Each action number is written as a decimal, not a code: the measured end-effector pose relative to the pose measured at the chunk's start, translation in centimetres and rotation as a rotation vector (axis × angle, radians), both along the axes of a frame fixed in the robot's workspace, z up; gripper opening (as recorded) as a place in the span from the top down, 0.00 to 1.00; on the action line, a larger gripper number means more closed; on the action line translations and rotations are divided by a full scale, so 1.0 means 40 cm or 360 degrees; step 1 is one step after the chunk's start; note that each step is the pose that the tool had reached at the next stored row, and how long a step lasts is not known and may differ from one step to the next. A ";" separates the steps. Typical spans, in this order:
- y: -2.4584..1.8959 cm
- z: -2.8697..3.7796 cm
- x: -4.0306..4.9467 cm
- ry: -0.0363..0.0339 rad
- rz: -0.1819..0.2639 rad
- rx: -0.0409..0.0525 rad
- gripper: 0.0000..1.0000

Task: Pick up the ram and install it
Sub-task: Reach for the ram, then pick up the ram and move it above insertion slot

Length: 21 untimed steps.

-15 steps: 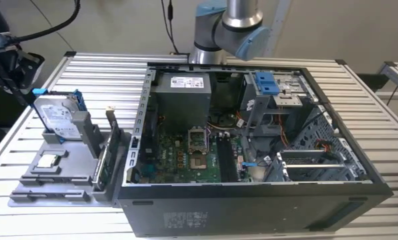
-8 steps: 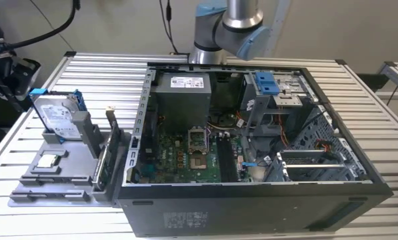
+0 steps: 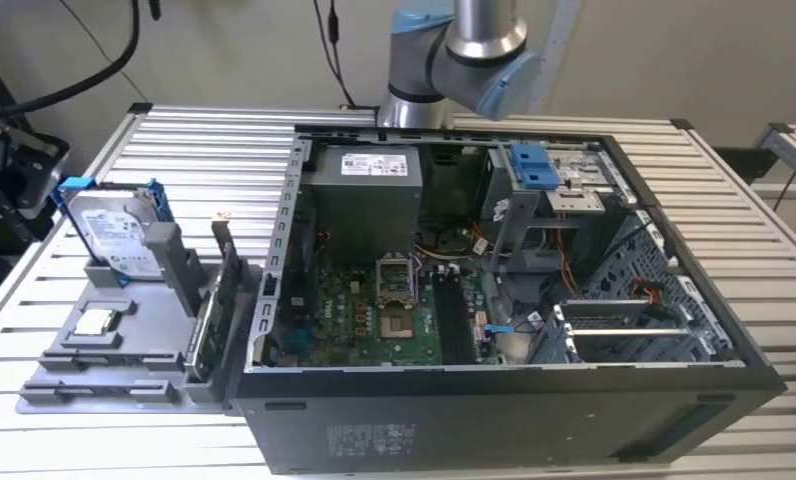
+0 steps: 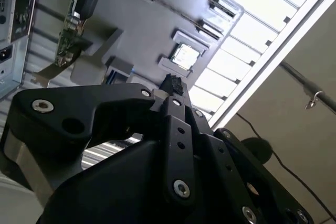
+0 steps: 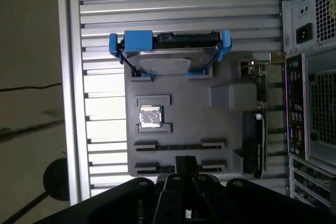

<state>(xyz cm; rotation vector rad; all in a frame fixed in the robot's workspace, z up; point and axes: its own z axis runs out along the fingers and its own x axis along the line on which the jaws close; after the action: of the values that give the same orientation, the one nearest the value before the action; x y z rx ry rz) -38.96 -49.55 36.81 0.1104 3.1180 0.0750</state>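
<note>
slatted table (image 3: 198, 150) bears grey tray (image 3: 105, 388) and computer case (image 3: 505, 425).

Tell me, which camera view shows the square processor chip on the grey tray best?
The first wrist view: it faces the processor chip squarely, unobstructed on the grey tray. The second wrist view shows it obliquely, beyond the gripper. The exterior view shows it at a slant, at that view's left.

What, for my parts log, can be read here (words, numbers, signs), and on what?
On the hard drive: a label, too small to read.
On the power supply: a sticker, too small to read.
On the computer case: a printed patch, blurred, unreadable.
On the green motherboard: "DELL".
</note>
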 end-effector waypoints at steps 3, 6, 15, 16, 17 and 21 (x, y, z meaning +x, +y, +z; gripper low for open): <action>-0.021 -0.001 0.000 0.0000 0.0000 0.0000 0.89; -0.042 -0.002 0.000 0.0000 0.0000 0.0000 0.89; -0.106 -0.005 0.000 0.0000 0.0000 0.0000 0.89; -0.113 -0.005 0.000 0.0000 0.0000 0.0000 0.89; -0.119 -0.006 0.000 0.0000 0.0000 0.0000 0.89; -0.144 -0.007 0.000 0.0000 0.0000 0.0000 0.89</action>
<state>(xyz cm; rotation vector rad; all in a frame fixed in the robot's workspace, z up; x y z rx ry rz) -38.96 -55.30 36.54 0.1104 3.1181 0.0749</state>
